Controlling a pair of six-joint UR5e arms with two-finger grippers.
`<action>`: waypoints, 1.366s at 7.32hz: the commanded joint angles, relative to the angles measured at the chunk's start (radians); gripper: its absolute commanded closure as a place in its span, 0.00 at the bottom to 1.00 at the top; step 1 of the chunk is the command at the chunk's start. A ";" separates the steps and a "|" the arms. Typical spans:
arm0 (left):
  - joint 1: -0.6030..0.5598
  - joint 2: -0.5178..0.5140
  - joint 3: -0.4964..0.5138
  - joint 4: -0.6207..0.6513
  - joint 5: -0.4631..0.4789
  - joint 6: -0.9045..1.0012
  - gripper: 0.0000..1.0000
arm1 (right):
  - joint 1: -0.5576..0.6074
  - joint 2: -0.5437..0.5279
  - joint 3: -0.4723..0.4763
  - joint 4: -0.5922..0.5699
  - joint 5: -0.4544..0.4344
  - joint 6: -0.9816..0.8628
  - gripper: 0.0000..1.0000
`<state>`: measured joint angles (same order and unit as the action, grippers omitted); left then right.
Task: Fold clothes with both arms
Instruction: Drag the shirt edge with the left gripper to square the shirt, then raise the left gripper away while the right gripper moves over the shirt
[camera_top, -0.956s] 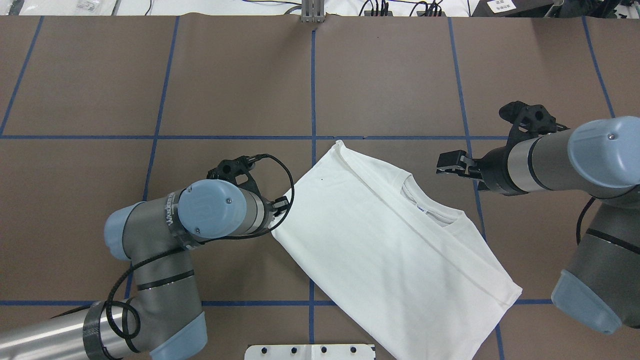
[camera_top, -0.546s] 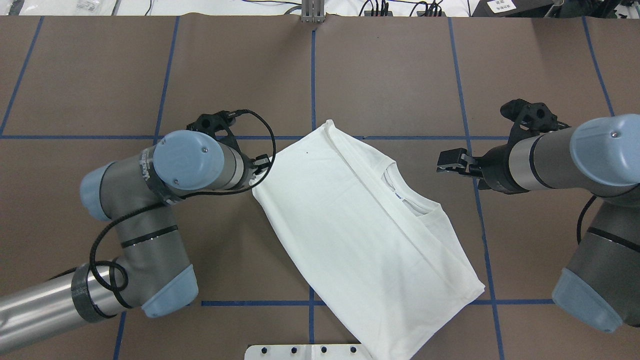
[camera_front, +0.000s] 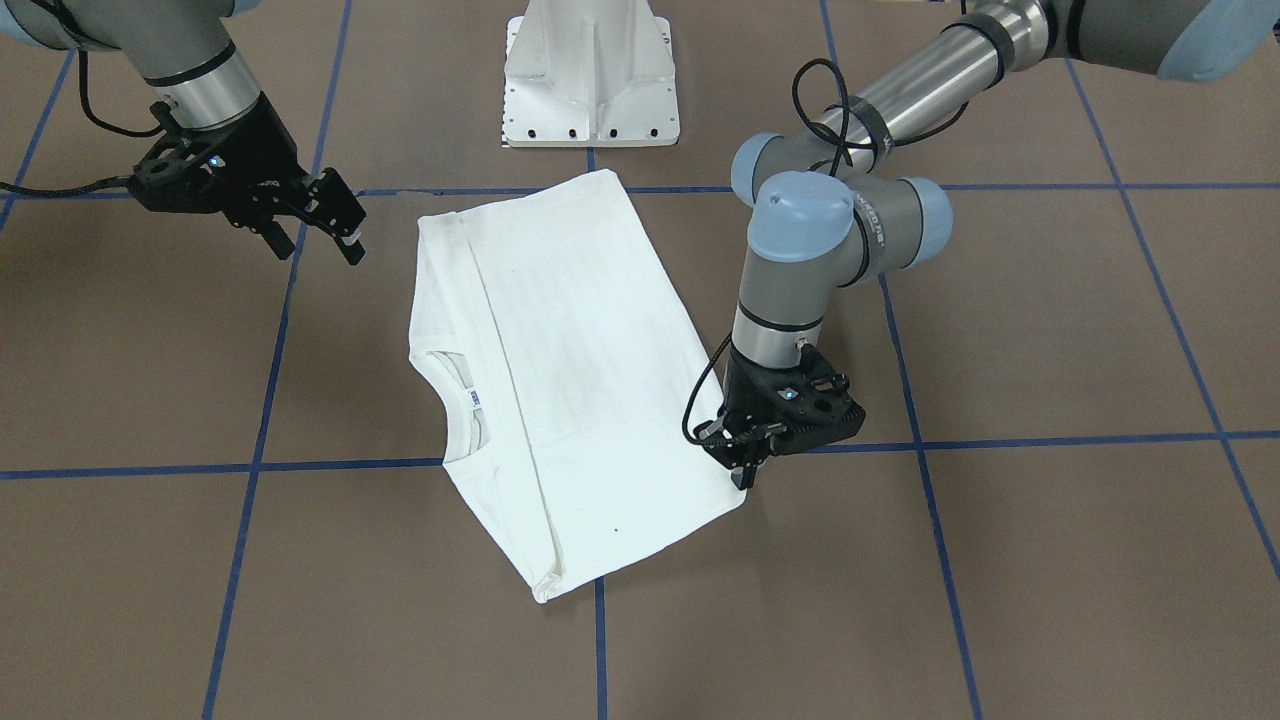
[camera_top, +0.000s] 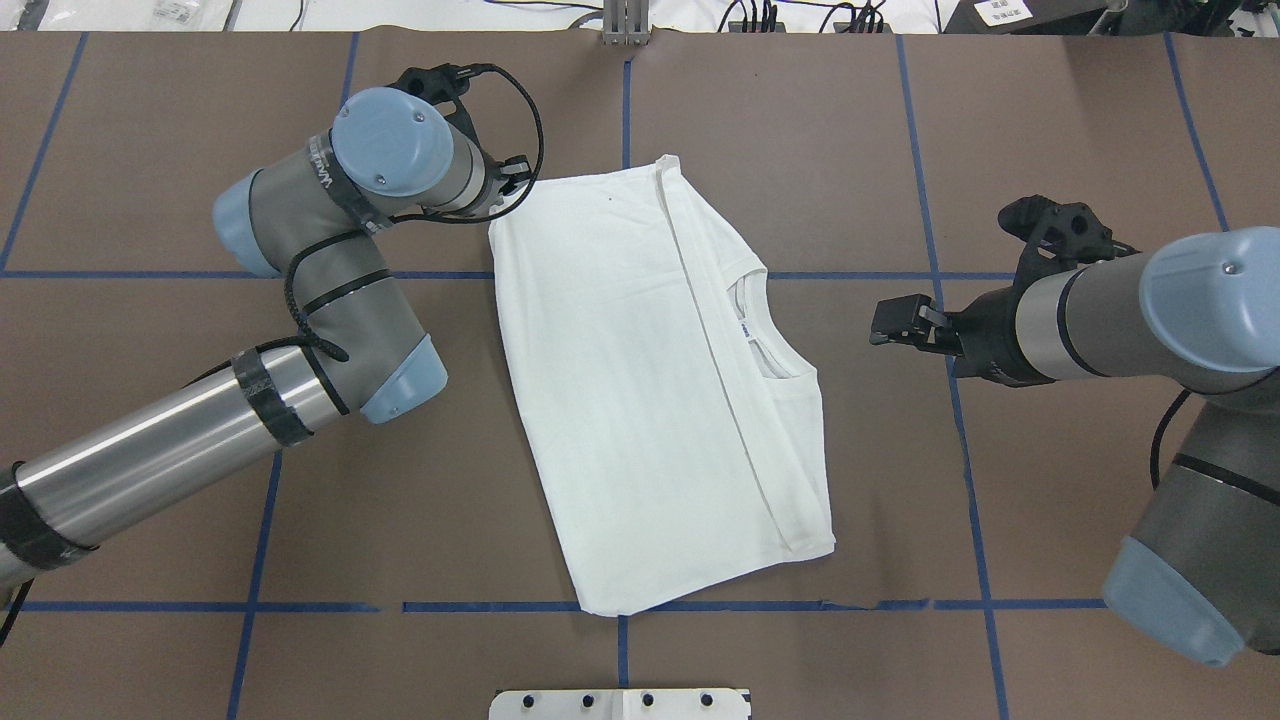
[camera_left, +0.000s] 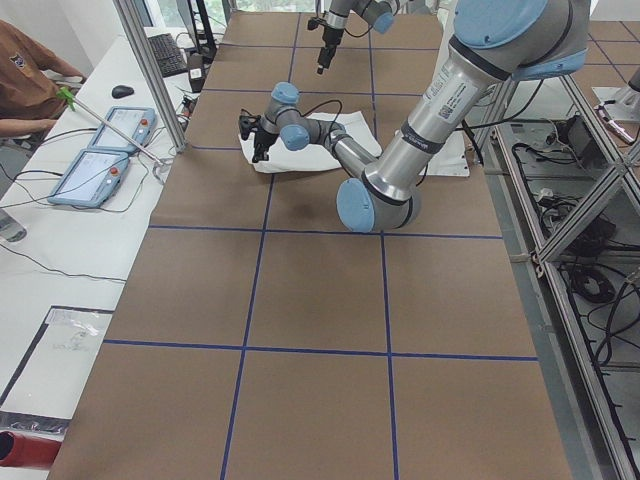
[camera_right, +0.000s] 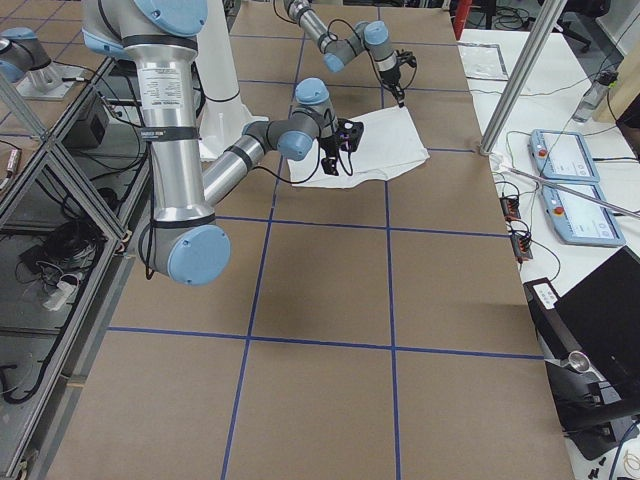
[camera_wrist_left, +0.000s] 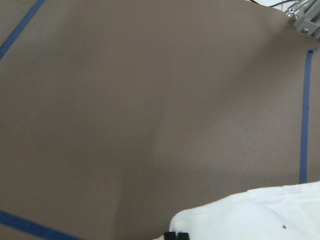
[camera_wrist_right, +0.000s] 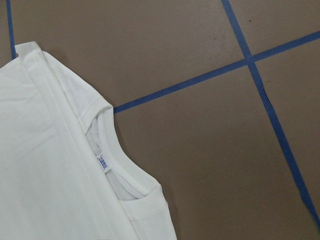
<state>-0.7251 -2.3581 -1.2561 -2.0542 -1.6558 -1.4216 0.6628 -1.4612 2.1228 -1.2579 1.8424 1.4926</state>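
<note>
Front-facing view: the left arm comes in from the upper right, bends at the elbow and drops its wrist straight down. The left gripper sits at the right-hand corner of the shirt, its fingers clenched on the cloth there. The shirt lies folded and flat at the centre of the brown tabletop, with the collar on its left edge. At the upper left, the right arm slants down. The right gripper is apart from the shirt, fingers spread and holding nothing.

Overhead view: the left gripper meets the shirt's upper-left corner. The right gripper, at the right of the frame, points towards the collar across bare tabletop.

Side views: both grippers are too small to judge.

Left wrist view: two fingertips are pressed together at the bottom edge, on a white shirt corner.

Right wrist view: the collar and neck label fill the left half; no fingers show.
</note>
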 joint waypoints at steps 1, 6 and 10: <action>-0.034 -0.113 0.275 -0.223 0.007 0.048 1.00 | 0.000 0.001 0.002 0.000 0.000 0.000 0.00; -0.036 -0.164 0.397 -0.411 0.093 0.107 0.00 | -0.006 0.002 -0.010 -0.002 -0.023 0.000 0.00; -0.123 -0.089 0.300 -0.393 -0.091 0.283 0.00 | -0.053 0.253 -0.109 -0.302 -0.040 -0.070 0.00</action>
<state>-0.8328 -2.4992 -0.8945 -2.4558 -1.6893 -1.1740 0.6349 -1.3062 2.0270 -1.4072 1.8165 1.4726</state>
